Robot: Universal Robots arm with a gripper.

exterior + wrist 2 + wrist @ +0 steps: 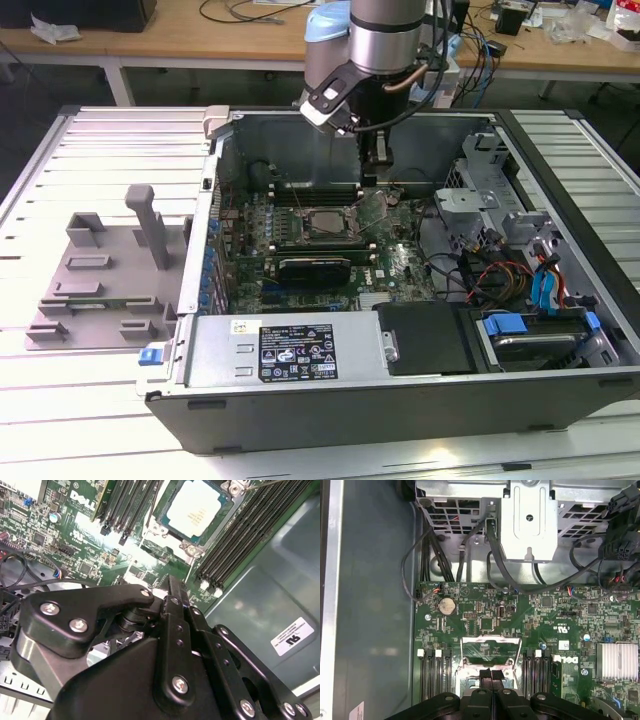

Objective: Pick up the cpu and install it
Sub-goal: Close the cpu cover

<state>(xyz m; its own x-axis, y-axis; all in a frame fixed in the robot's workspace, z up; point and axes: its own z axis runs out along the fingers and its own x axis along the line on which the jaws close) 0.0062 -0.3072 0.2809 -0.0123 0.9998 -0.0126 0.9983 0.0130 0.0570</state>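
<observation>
Hovering above raised load plate (490, 650), gripper (491, 674) is clenched and looks empty. cpu (198, 507) lies in socket (186, 546), unlatched. Risk: fingers clip plate, chip shifts, pins bend.

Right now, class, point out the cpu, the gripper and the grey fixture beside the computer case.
cpu (199, 507): second wrist view, middle of its silvery top.
gripper (492, 674): first wrist view, midway between its shut fingers.
grey fixture (115, 272): exterior view, on its flat base.
</observation>
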